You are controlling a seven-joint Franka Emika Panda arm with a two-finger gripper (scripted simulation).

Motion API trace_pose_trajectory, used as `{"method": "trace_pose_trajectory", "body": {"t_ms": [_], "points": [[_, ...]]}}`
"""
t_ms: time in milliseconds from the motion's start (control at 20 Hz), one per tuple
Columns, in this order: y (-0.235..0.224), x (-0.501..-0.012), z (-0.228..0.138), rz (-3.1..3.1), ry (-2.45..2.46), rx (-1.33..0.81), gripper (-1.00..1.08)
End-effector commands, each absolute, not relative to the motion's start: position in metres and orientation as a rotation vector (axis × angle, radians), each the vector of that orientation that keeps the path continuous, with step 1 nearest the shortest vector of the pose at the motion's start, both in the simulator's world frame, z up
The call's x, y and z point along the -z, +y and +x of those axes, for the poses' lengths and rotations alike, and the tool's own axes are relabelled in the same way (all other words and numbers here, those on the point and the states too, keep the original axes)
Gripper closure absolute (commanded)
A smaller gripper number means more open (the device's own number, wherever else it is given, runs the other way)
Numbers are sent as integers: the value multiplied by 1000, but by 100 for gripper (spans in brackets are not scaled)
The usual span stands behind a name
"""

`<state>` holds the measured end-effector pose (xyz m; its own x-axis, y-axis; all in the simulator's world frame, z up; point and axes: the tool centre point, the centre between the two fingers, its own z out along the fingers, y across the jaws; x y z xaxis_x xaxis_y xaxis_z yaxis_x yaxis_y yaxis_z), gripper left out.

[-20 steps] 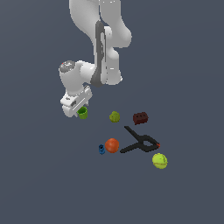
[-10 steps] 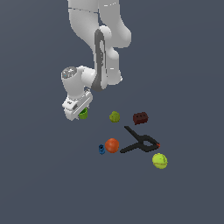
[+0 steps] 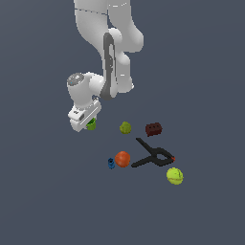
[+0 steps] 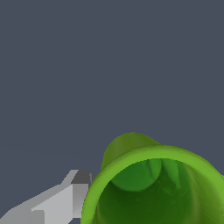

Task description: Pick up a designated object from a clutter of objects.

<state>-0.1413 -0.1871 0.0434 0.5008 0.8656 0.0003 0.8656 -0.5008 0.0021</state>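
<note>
The designated object, a small bright green cup [image 3: 91, 126], sits between the fingers of my gripper [image 3: 87, 125], to the exterior view's left of the clutter of objects. Part of the cup is hidden behind the white hand there. The lower right of the wrist view is filled by the cup's hollow rim [image 4: 153, 157], with one grey finger [image 4: 72, 192] pressed against its outer wall; the other finger is out of frame. The gripper looks shut on the cup. I cannot tell whether the cup rests on the floor.
To the exterior view's right lie an olive fruit [image 3: 125, 127], a dark red brick [image 3: 153, 129], a black clamp [image 3: 153, 156], an orange ball [image 3: 122, 159], a small blue piece [image 3: 111, 163] and a yellow-green tennis ball [image 3: 174, 175].
The wrist has turned and dropped slightly over the cup. The cup stays between the fingers in nearly the same spot. The clutter has not moved.
</note>
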Motion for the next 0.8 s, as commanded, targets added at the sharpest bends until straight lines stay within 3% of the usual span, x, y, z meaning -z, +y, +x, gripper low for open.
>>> {"method": "trace_pose_trajectory", "body": {"t_ms": [0,750], "points": [[-187,-43,-141,2720,1569,-2,108],[-163,-92,-124,2721,1568,-1,108]]}}
